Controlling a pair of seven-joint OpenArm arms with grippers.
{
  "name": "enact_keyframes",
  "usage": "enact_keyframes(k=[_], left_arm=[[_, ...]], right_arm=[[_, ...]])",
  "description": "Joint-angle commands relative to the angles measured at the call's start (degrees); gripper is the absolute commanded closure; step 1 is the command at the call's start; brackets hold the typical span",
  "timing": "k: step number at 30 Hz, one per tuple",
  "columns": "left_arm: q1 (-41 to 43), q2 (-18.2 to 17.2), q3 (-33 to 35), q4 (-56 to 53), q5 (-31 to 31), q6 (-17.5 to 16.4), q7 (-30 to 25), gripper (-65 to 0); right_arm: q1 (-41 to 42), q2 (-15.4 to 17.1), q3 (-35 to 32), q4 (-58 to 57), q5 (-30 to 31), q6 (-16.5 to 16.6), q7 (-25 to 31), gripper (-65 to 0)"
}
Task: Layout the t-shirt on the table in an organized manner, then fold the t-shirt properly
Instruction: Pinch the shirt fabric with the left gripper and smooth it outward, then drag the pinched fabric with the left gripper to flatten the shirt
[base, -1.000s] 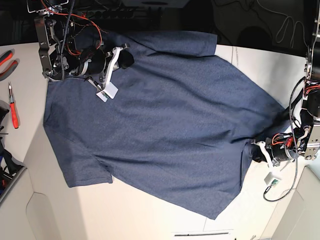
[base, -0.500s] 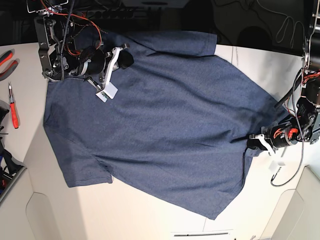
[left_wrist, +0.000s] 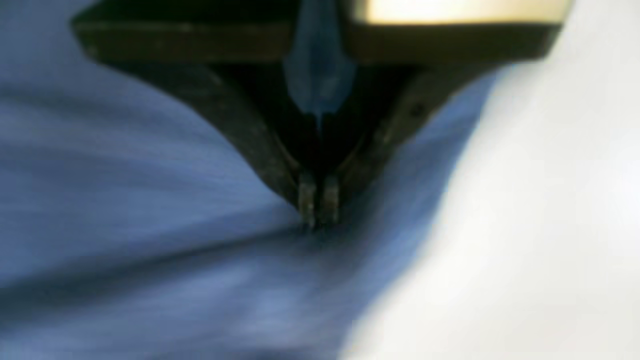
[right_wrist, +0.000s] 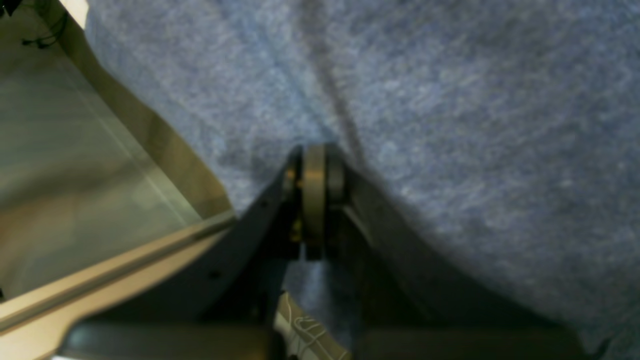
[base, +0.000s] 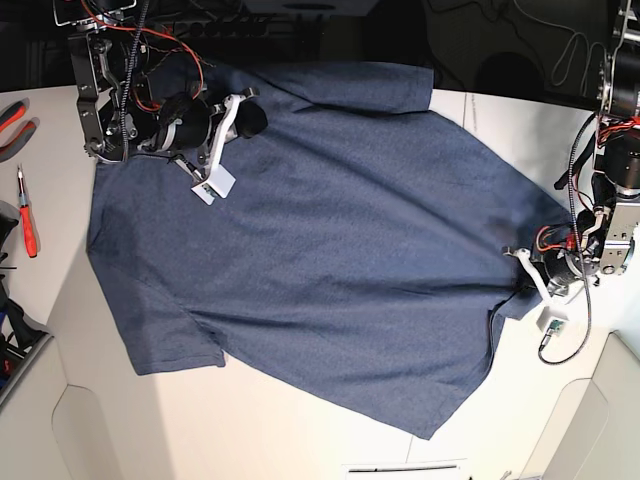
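Note:
The navy t-shirt (base: 330, 230) lies spread flat on the white table (base: 280, 430), with no lettering showing. My right gripper (base: 250, 118) is at the shirt's upper left corner by a sleeve. In the right wrist view its jaws (right_wrist: 315, 170) are shut, pressed into the cloth (right_wrist: 475, 125), with fabric between them. My left gripper (base: 517, 288) is at the shirt's right edge near the hem. In the blurred left wrist view its jaws (left_wrist: 317, 210) are shut on a pinch of blue cloth (left_wrist: 125, 175) beside bare table (left_wrist: 550, 200).
A red-handled screwdriver (base: 27, 215) and red pliers (base: 10, 118) lie at the left edge. A loose cable (base: 565, 350) hangs below the left arm. A dark seam (base: 405, 467) marks the table's lower edge. The table drops off at the lower left corner.
My left arm has shifted up and slightly right, drawing the shirt's right edge outward with it. My right arm and the shirt's upper left corner have not moved.

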Motion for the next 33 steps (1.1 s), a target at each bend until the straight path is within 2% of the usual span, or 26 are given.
enact_keyframes(k=[1, 5, 6, 8, 11, 12, 14, 18, 20, 24, 28, 31, 32, 33], left_arm=[[-1.4, -1.3, -0.4, 0.6, 2.1, 3.9, -1.6, 0.0], [-1.4, -1.3, -0.4, 0.6, 12.4, 21.6, -3.6, 0.0], [-1.4, -1.3, -0.4, 0.6, 14.0, 24.9, -4.3, 0.0], [-1.4, -1.4, -0.4, 0.6, 15.4, 28.2, -5.6, 0.0], [-1.4, -1.5, -0.4, 0.6, 15.1, 28.5, -6.1, 0.0], [-1.4, -1.4, -0.4, 0.6, 14.3, 27.7, -6.1, 0.0], [-1.4, -1.5, -0.4, 1.0, 9.8, 22.1, -6.6, 0.0], [-1.4, -1.4, -0.4, 4.1, -0.1, 3.4, -7.5, 0.0], [-1.4, -1.1, -0.4, 6.8, -3.1, -2.1, -7.5, 0.0], [-1.6, 0.4, -0.4, 10.8, -4.0, -5.6, -7.5, 0.0], [-1.8, 3.6, -0.4, 10.7, -2.9, -9.4, -7.5, 0.0], [-1.7, 6.2, -0.4, 9.5, 2.3, -8.5, -7.8, 0.0], [-1.7, 6.8, -0.4, 8.9, 4.5, -7.0, -8.6, 0.0], [-1.7, 7.3, -0.4, 8.3, 6.9, -4.2, -9.7, 0.0]], right_arm=[[0.3, 0.7, 0.3, 0.4, -2.6, -0.5, -1.0, 0.0], [0.3, 0.7, 0.3, 0.4, -2.6, -0.5, -1.0, 0.0], [0.3, 0.7, 0.3, 0.4, -2.6, -0.5, -1.0, 0.0], [0.3, 0.7, 0.3, 0.4, -2.6, -0.5, -1.0, 0.0], [0.3, 0.7, 0.3, 0.4, -2.6, -0.5, -1.0, 0.0], [0.3, 0.7, 0.3, 0.4, -2.6, -0.5, -1.0, 0.0], [0.3, 0.7, 0.3, 0.4, -2.6, -0.5, -1.0, 0.0], [0.3, 0.6, 0.3, 0.4, -2.6, -0.5, -1.0, 0.0], [0.3, 0.6, 0.3, 0.4, -2.6, -0.5, -1.0, 0.0], [0.3, 0.6, 0.3, 0.4, -2.6, -0.5, -1.0, 0.0], [0.3, 0.6, 0.3, 0.4, -2.6, -0.5, -1.0, 0.0], [0.3, 0.6, 0.3, 0.4, -2.6, -0.5, -1.0, 0.0], [0.3, 0.6, 0.3, 0.4, -2.6, -0.5, -1.0, 0.0], [0.3, 0.6, 0.3, 0.4, -2.6, -0.5, -1.0, 0.0]])
